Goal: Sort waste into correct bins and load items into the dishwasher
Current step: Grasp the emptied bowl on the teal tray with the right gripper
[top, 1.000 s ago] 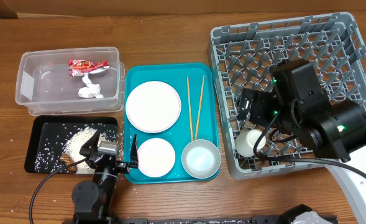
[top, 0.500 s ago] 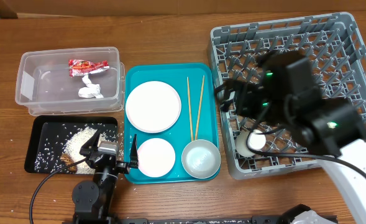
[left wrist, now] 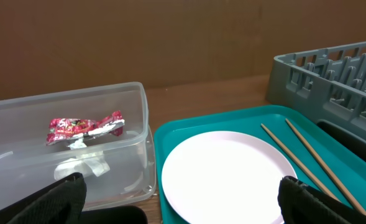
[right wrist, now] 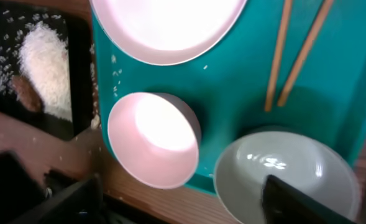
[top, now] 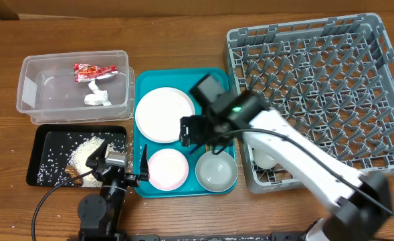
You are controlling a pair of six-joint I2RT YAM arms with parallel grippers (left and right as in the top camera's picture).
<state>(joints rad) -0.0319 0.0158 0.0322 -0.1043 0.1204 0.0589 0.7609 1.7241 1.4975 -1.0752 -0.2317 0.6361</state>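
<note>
Jaws of left gripper (top: 122, 159) and right gripper (right wrist: 181, 199) gape empty by teal tray (top: 183, 73) on wooden table (top: 176, 33).

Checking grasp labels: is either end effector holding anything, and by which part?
Nothing is held: the left end effector and right end effector are both open and empty.

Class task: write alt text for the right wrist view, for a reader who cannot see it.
Two pale round bowls sit on a teal plastic serving tray, below a round white plate and two thin wooden chopsticks.
</note>
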